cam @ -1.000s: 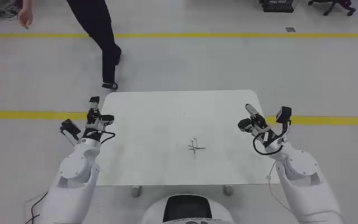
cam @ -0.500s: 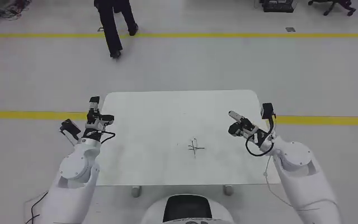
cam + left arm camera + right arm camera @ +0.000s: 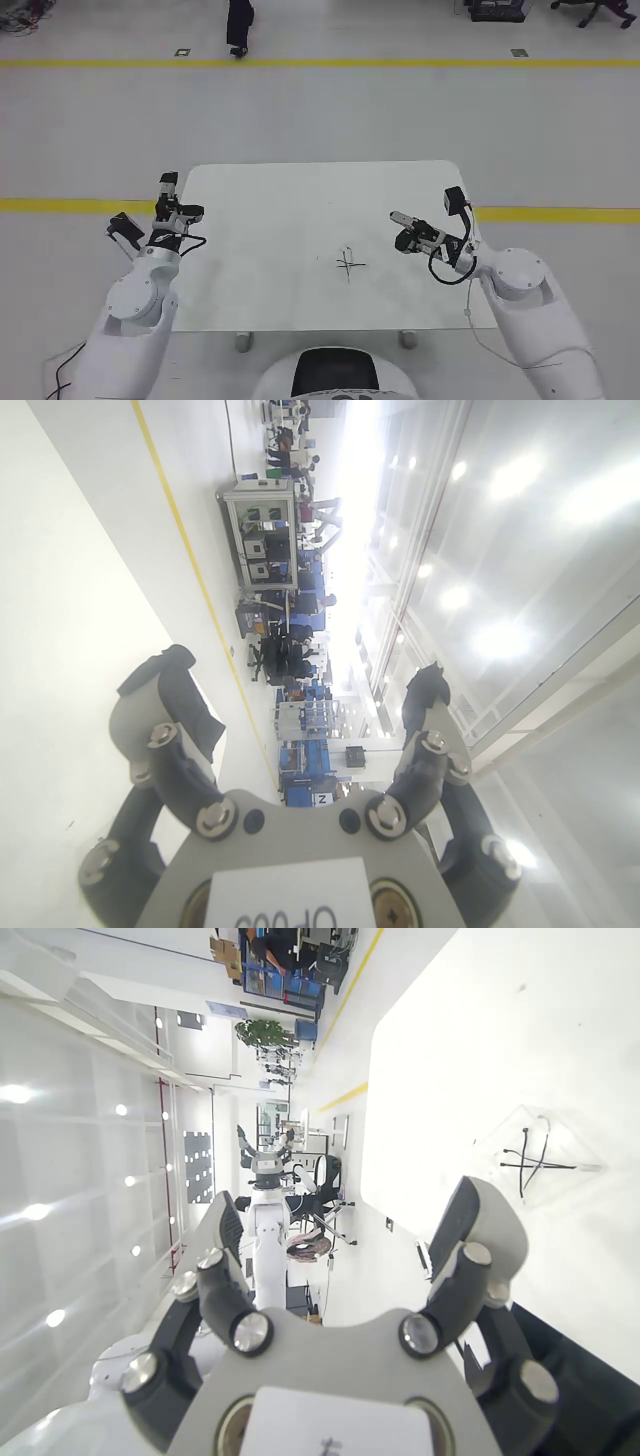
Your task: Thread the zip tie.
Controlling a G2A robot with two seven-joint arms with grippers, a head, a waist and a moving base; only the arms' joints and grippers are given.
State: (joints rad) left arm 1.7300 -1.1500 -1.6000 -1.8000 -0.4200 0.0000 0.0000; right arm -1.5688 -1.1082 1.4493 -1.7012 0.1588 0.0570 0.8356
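In the top view, the zip ties (image 3: 348, 263) lie as a small cross of thin black strands on the white table (image 3: 270, 200), a little nearer the robot's edge than the table's middle. The right gripper (image 3: 399, 226) hangs above the right part of the table, pointing toward the table's middle. The ties lie apart from it, closer to the table's centre and closer to the robot's edge, so they are not between its jaws. The left gripper (image 3: 167, 192) stands just off the table's left edge, pointing away from the robot and well apart from the ties.

In the left wrist view, the left gripper (image 3: 300, 680) has its jaws spread wide with nothing in them. Through the gap show the hall and a yellow floor line (image 3: 200, 585).

In the right wrist view, the right gripper (image 3: 345, 1208) also has its jaws wide apart and holds nothing. The zip ties (image 3: 537, 1163) lie flat on the table (image 3: 475, 1028), beyond the tip of the finger that is over the table. They are outside the gap between the jaws and do not touch either finger. Several black ties cross one another there, within the faint outline of a clear wrapper (image 3: 565, 1128) that lies on the table. Farther off, past the table's edge, the left gripper (image 3: 265, 1148) points forward with its jaws parted.
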